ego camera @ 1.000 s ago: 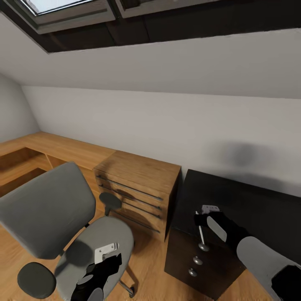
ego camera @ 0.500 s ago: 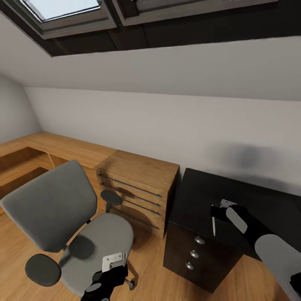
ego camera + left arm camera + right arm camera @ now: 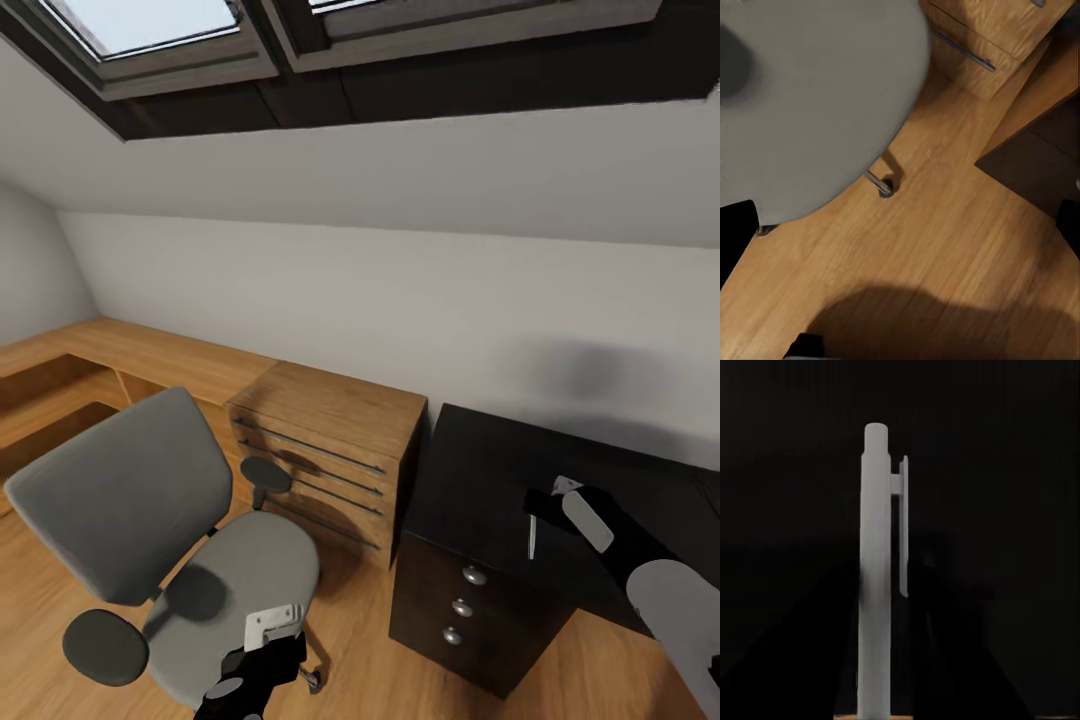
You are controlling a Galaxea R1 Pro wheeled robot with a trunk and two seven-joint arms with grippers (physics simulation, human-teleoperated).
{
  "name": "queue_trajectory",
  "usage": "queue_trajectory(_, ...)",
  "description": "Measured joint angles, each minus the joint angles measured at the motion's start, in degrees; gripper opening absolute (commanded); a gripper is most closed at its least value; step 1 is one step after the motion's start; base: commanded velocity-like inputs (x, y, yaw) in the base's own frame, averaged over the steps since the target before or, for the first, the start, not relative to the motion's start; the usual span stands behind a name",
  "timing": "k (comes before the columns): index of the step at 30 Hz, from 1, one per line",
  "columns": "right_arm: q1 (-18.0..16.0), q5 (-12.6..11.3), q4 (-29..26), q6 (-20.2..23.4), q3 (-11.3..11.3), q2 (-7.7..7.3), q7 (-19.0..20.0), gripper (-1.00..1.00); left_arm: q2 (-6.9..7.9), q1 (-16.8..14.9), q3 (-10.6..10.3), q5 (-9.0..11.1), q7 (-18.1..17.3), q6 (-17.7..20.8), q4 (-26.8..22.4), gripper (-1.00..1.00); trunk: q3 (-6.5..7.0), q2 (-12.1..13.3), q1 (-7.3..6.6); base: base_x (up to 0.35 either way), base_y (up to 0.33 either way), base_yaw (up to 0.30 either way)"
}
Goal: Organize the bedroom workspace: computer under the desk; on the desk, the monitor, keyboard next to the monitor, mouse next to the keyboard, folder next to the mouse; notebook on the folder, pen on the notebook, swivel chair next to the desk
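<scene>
above the desk (image 3: 480, 480) the right gripper (image 3: 540, 500) grips a pen (image 3: 531, 537); wooden cabinet (image 3: 330, 450) alongside.

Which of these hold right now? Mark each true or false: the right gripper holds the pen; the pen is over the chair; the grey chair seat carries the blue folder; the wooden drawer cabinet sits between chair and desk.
1. The right gripper holds the slim white pen. True.
2. The pen hangs over the grey upholstered swivel chair. False: it is over the glossy black desk.
3. A blue folder lies on the chair seat. False: the seat is bare.
4. The light-wood drawer cabinet stands between chair and desk. True.
</scene>
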Motion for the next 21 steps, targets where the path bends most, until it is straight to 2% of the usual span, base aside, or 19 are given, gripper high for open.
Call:
queue_trajectory(4,0.0,0.0,0.1,0.0,-1.6,-0.16,-0.4,-1.00,0.00,0.0,0.1,0.0,0.0,0.0,0.0,1.00,0.25,0.4,-0.23,0.000,0.000,-0.207)
queue_trajectory(9,0.0,0.0,0.2,-0.2,-3.2,-1.04,-3.5,-1.00,0.00,0.0,0.0,0.1,-0.2,0.0,0.1,1.00,0.33,0.4,-0.23,0.000,0.000,-0.268)
queue_trajectory(11,0.0,0.0,0.2,-0.2,-4.4,-1.13,-4.4,-1.00,0.00,0.0,-0.6,0.2,-0.2,0.0,0.2,1.00,0.34,0.4,-0.23,-0.004,-0.003,-0.285)
queue_trajectory(13,0.0,0.1,0.3,-0.2,-8.3,-1.24,-6.8,-1.00,0.06,0.0,-3.1,0.2,0.1,0.0,0.9,1.00,0.35,0.4,-0.22,-0.122,-0.087,-0.290)
queue_trajectory(15,0.0,0.0,0.3,-0.3,-10.0,-1.26,-8.5,-1.00,0.07,0.0,-3.9,0.2,0.2,-0.1,1.1,1.00,0.35,0.4,-0.21,-0.190,-0.138,-0.292)
queue_trajectory(21,0.0,-0.1,0.4,-1.6,-11.4,-1.43,-11.5,-1.00,0.09,0.0,-4.7,0.1,0.3,-0.1,1.4,1.00,0.36,0.4,-0.20,-0.230,-0.179,-0.295)
